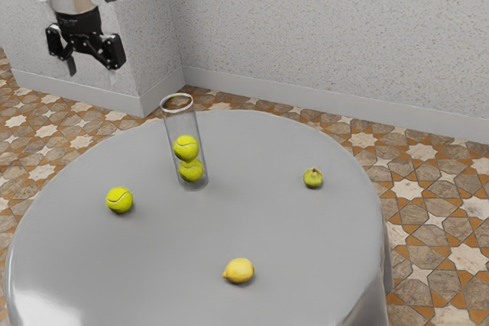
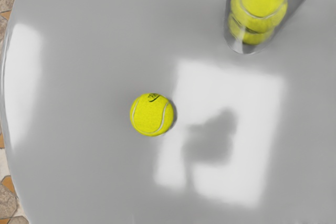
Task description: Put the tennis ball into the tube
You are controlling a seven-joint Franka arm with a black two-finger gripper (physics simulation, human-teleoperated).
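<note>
Nearest up, the lemon point(image 1: 239, 270) is probably just thrown in as clutter. The loose tennis ball point(image 1: 119, 200) is set on the gray-covered round table point(image 1: 283, 227), apart from everything, so plenty of grabbing room is given. The small green fruit point(image 1: 312, 178) can likely be ignored too. The clear tube point(image 1: 182, 124) is stood upright, 2 stacked tennis balls point(image 1: 186, 147) held inside, headspace presumably meant for number 3. Farther back, the black gripper point(image 1: 92, 71) is held high, spread wide, nothing gripped, probably so the ball can be straddled. No long axis is had by the ball; its logo point(image 2: 153, 97) is turned upward. The tube's long axis is kept vertical, mouth up.
</note>
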